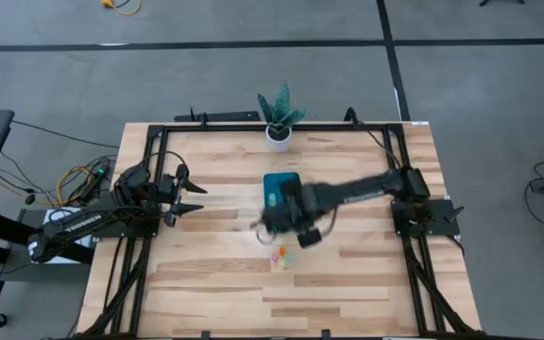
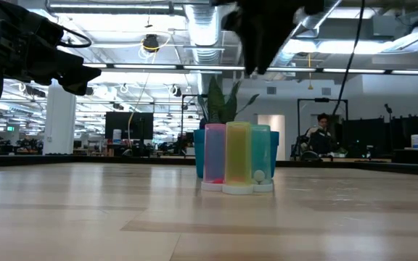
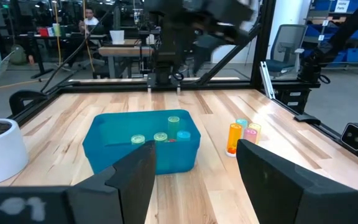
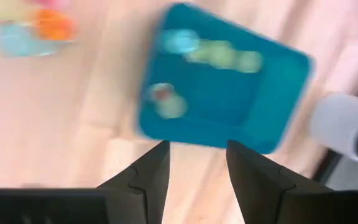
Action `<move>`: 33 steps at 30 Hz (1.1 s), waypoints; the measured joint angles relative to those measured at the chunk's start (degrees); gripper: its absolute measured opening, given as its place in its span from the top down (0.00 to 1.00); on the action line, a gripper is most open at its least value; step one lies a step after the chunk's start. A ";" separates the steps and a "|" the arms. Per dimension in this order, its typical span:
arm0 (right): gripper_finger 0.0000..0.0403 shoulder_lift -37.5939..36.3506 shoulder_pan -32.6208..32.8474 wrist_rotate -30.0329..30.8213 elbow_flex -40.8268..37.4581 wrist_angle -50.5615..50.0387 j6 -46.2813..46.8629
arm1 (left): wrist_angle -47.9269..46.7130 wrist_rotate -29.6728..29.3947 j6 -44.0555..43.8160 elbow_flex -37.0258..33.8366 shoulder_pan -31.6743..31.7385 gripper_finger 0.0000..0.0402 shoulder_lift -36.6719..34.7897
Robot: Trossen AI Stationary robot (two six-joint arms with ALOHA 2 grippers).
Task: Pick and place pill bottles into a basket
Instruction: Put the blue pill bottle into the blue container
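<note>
Bottles (image 3: 241,134) not yet collected stood upright in a tight cluster on the bare wood, just beside the basket (image 3: 143,148) and toward the table's (image 1: 366,283) front edge; in the low view they showed as a pink, a yellow and a teal tube touching one another. At least four more bottles (image 3: 160,135) already sat inside the blue basket, which lay near the middle of the table, with a potted plant (image 1: 280,118) behind it at the far edge.

The right gripper (image 4: 194,171) hung above the near rim of the basket, its two fingers parted with a clear gap between them and nothing held. That suggested a moment between trips: one bottle apparently delivered, the next not yet grasped.

The next move would likely call for swinging this arm across to the cluster, coming down over one outer bottle and closing on it without toppling its neighbours, since they stood so close together.

The left gripper (image 1: 192,195) waited at the left side of the table, well apart from everything, jaws open and empty.
</note>
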 joint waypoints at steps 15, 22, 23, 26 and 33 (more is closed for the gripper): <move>0.64 5.64 8.69 -9.29 0.00 0.96 22.49 | 0.01 0.00 0.00 0.00 -0.02 0.47 0.00; 0.60 9.47 8.64 -11.34 0.00 5.67 23.95 | 0.02 0.00 0.00 0.00 0.00 0.47 0.01; 0.59 9.97 8.63 -11.82 0.00 6.27 23.95 | -0.01 0.00 0.00 0.00 -0.01 0.47 0.00; 0.56 11.15 8.64 -12.96 -0.02 7.83 24.06 | 0.00 0.00 0.00 0.00 -0.02 0.47 0.01; 0.50 11.56 8.63 -14.09 -0.02 8.80 24.06 | -0.02 0.00 0.00 0.00 0.00 0.47 0.02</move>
